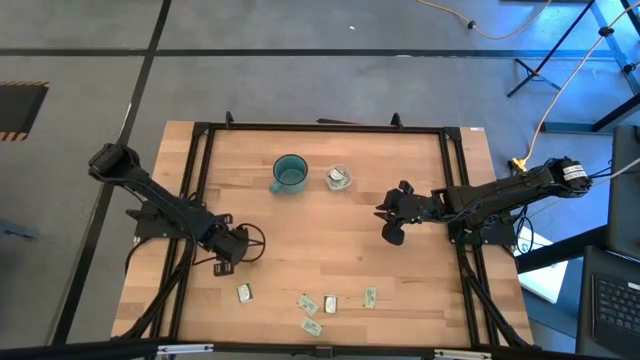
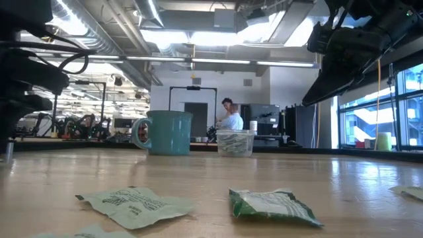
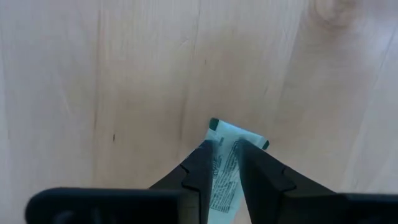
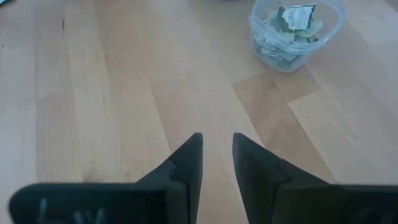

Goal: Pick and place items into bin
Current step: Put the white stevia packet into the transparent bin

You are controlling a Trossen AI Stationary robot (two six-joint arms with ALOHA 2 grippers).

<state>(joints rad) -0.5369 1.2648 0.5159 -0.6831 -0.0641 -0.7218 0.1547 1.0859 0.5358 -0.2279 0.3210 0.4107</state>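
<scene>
My left gripper (image 1: 228, 262) (image 3: 222, 146) stands over the table's left-middle, closing on a pale green packet (image 3: 225, 168). My right gripper (image 1: 392, 232) (image 4: 217, 140) hovers right of centre with a narrow gap between its fingers, and it holds nothing. The clear cup (image 1: 338, 178) (image 4: 293, 32) (image 2: 235, 142) stands upright near the far edge and has packets inside. Several more packets lie flat near the near edge (image 1: 244, 292) (image 1: 307, 302) (image 1: 370, 297). Two of them show close up in the low view (image 2: 135, 205) (image 2: 271, 203). My left gripper has the pale green packet between its two fingers (image 3: 199, 168). The fingers lie along the packet's length. Its green-edged far end (image 3: 239, 132) sticks out past the fingertips. Whether any part of it rests on the wood, I cannot tell.
A teal mug with a handle (image 1: 290, 173) (image 2: 165, 132) stands just left of the clear cup. A black frame (image 1: 320, 128) runs around the tabletop. Bare wood lies between the two grippers. A person (image 2: 231, 118) stands far off in the room behind.
</scene>
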